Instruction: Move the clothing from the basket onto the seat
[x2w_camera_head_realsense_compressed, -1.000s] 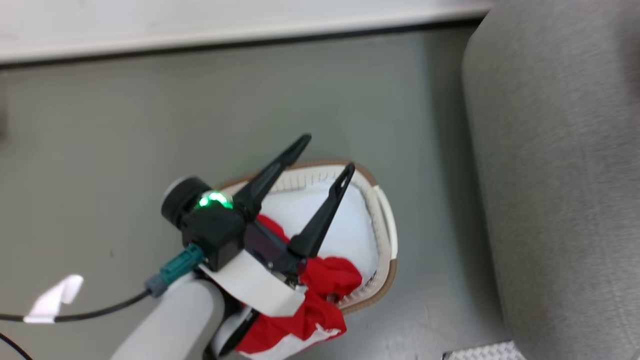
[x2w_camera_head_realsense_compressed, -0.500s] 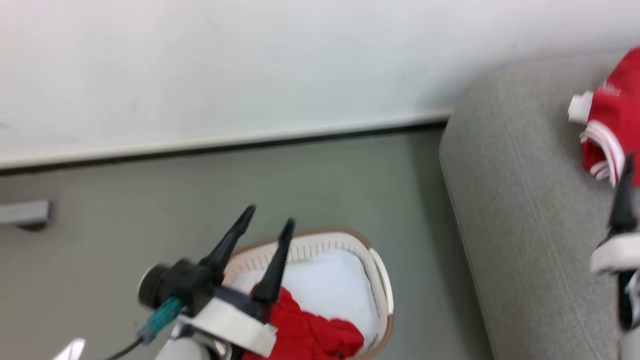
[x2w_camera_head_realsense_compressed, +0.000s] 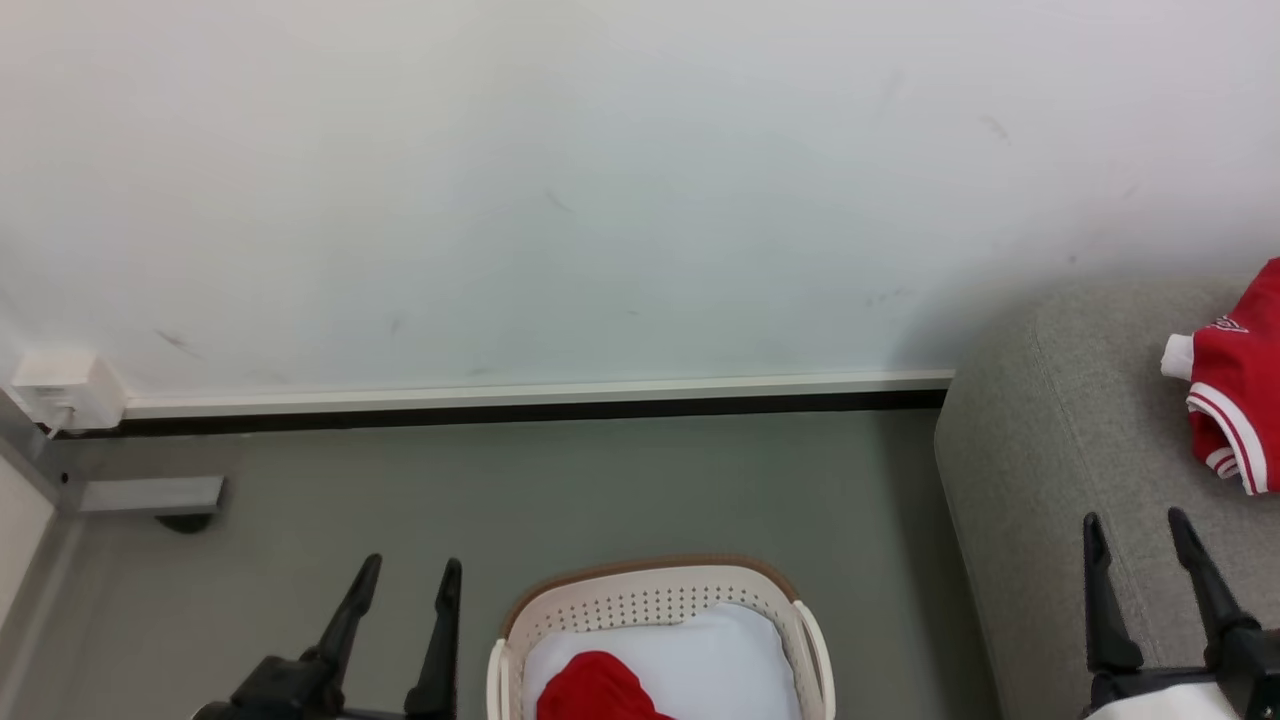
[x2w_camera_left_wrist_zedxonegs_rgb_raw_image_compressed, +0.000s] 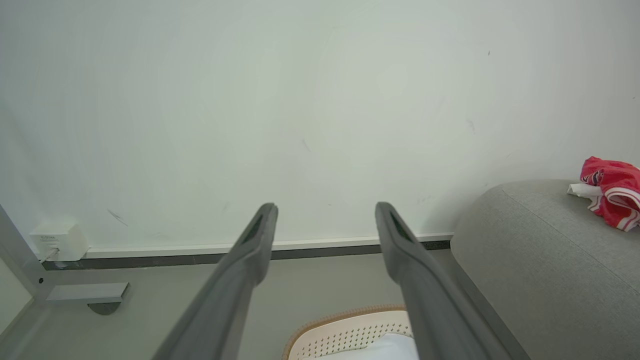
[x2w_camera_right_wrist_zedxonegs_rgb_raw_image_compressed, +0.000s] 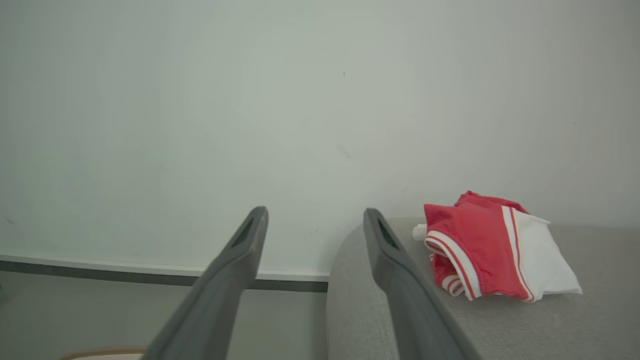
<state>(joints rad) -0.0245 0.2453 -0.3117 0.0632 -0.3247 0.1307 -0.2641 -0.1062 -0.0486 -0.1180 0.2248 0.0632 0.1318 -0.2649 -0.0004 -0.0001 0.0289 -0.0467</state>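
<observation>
The cream basket (x2w_camera_head_realsense_compressed: 650, 600) with its brown rim stands on the floor at the bottom middle of the head view. In it, a red piece of clothing (x2w_camera_head_realsense_compressed: 595, 690) lies on a white pad (x2w_camera_head_realsense_compressed: 720, 660). A second red garment (x2w_camera_head_realsense_compressed: 1235, 400) with white striped trim lies on the grey sofa (x2w_camera_head_realsense_compressed: 1050, 450) at the right, also seen as the garment (x2w_camera_right_wrist_zedxonegs_rgb_raw_image_compressed: 480, 250). My left gripper (x2w_camera_head_realsense_compressed: 411, 570) is open and empty, left of the basket. My right gripper (x2w_camera_head_realsense_compressed: 1135, 522) is open and empty over the sofa's near edge, short of the garment.
A white wall with a dark baseboard (x2w_camera_head_realsense_compressed: 520, 410) runs behind the grey floor. A white socket box (x2w_camera_head_realsense_compressed: 65, 390) and a grey metal foot (x2w_camera_head_realsense_compressed: 150, 495) sit at the far left. Bare floor lies between basket and wall.
The head camera has tilted up, bringing the wall into view. My left gripper has drawn back from over the basket to its left, fingers still open. My right gripper has come into view.
</observation>
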